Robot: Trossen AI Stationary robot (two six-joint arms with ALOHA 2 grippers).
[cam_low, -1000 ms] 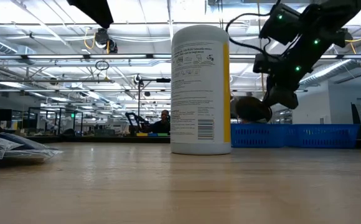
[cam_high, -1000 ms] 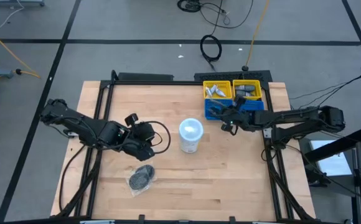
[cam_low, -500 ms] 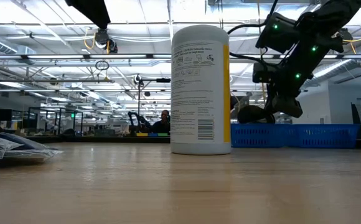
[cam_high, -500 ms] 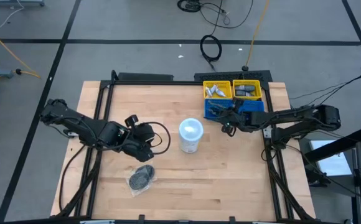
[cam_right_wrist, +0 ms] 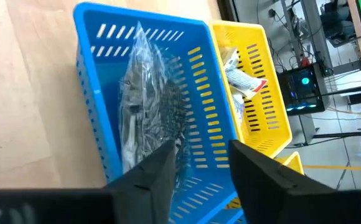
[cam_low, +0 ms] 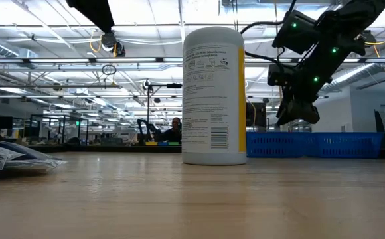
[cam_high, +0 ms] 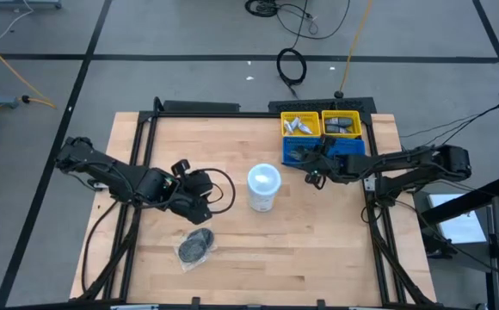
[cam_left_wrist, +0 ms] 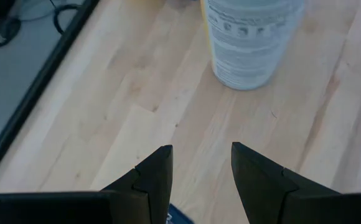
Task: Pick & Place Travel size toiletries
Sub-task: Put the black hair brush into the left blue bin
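Jaws parted, empty on right gripper (cam_right_wrist: 196,163) over blue bin (cam_right_wrist: 94,93); wrapped disc (cam_right_wrist: 144,99) lies inside. Left gripper (cam_left_wrist: 200,171) gapes, idle. You fetch table packet (cam_high: 197,245) next.

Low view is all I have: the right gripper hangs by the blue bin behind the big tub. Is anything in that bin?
Observer: Yes. The right wrist view shows a clear-wrapped disc lying in the blue bin, with the right gripper open and empty above it.
Operator: What's in the yellow bins next to it?
Observer: One yellow bin holds small white tubes.
Operator: Where is the left gripper? I can't see it.
Observer: From above, the left gripper sits on the far side of the white tub from the bins, open and empty.
Operator: Anything left to pick?
Observer: One wrapped packet lies near the table's front edge.
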